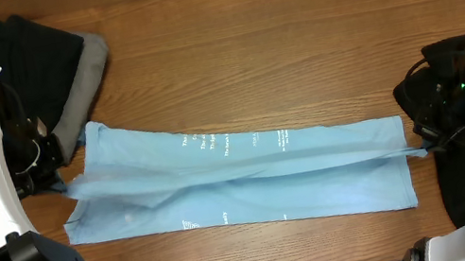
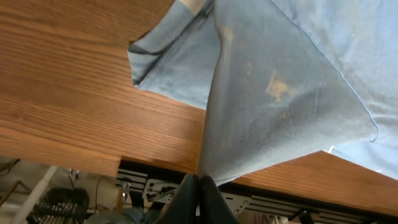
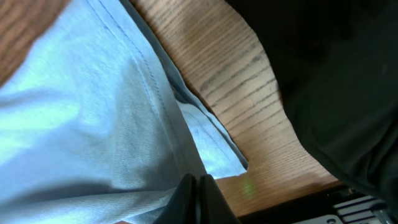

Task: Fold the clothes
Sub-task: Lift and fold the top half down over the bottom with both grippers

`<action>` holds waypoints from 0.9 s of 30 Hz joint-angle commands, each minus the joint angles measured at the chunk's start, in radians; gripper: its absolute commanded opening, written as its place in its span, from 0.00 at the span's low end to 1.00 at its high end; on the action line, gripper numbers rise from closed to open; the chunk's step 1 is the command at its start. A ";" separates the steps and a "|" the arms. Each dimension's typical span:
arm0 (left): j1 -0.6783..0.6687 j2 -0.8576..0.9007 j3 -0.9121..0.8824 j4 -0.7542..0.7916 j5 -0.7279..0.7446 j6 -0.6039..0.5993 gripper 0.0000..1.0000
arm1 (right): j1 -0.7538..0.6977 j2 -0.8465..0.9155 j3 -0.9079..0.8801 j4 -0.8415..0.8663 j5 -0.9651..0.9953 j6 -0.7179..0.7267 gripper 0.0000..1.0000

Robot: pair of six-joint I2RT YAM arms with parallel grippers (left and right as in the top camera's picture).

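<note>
I am in the middle of a fold, I think. The light blue T-shirt (image 1: pixel 241 179) lies long and thin across the wooden table (image 1: pixel 291 24), and I hold it at both ends.

My left claw (image 2: pixel 200 185) is pinched tight on the cloth at the left end. The blue cloth runs up from my tips like a little tent. My right claw (image 3: pixel 198 186) is pinched tight on the hem at the right end. Between the two claws the shirt is pulled into a straight ridge, and the tiny white words on it show on top.

At the far left corner sits a black garment (image 1: pixel 17 53) on top of a grey garment (image 1: pixel 87 79) — they look already folded. Just beside my right claw lies another black cloth (image 3: pixel 336 81), apart from the blue shirt.

So the step in hand seems to be the long fold, one long side going over the other. What comes next, I guess, is to let go of the cloth at both ends. After that the strip needs folding end to end.
</note>
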 commanded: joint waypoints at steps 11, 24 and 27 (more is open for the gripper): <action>0.008 -0.028 -0.034 -0.002 -0.068 -0.033 0.08 | -0.001 -0.029 -0.049 -0.015 0.047 0.028 0.08; 0.008 -0.028 -0.034 0.002 -0.068 -0.033 0.27 | -0.002 -0.029 -0.062 0.024 0.062 0.047 0.41; 0.008 -0.028 -0.034 0.011 -0.061 -0.033 0.34 | -0.001 -0.029 -0.058 0.055 0.043 0.050 0.44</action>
